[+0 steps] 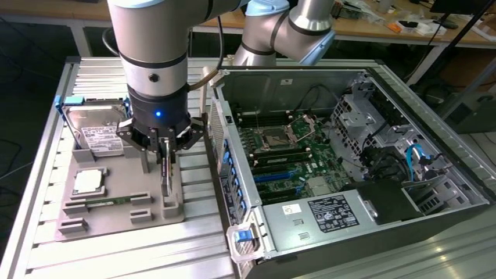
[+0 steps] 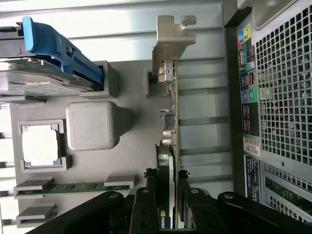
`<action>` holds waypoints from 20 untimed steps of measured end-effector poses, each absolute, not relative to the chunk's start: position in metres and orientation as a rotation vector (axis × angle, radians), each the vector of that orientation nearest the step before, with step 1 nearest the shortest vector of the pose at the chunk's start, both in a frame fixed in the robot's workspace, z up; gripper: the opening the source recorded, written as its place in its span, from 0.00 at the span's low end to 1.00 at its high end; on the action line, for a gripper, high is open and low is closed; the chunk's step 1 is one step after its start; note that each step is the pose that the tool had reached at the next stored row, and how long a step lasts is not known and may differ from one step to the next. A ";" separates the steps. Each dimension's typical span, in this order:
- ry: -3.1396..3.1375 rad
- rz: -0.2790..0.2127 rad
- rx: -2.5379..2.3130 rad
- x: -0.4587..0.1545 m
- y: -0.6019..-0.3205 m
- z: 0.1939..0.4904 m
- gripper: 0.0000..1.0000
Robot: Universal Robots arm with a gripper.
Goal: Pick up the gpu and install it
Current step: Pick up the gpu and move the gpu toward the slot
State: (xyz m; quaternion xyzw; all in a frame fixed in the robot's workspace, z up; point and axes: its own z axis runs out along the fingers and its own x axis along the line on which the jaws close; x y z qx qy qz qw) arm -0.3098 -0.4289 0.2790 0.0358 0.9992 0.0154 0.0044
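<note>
Above the grey plastic tray (image 1: 116,216), the gripper holds the gpu (image 2: 165,161) upright on its edge, near the open computer case (image 1: 326,232). On the gripper (image 2: 165,181), the fingers (image 2: 145,207) are nearly closed, pinching the card's two faces.

Gpu (image 2: 169,122), a thin dark board with a silver end bracket, stands upright on edge, clasped between the fingers of the gripper (image 2: 166,181) directly above.
</note>
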 end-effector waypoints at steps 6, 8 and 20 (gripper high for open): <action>3.130 0.049 0.112 -0.310 -0.429 0.284 0.27; 3.130 0.048 0.112 -0.310 -0.429 0.286 0.27; 3.133 0.049 0.018 -0.310 -0.426 0.296 0.27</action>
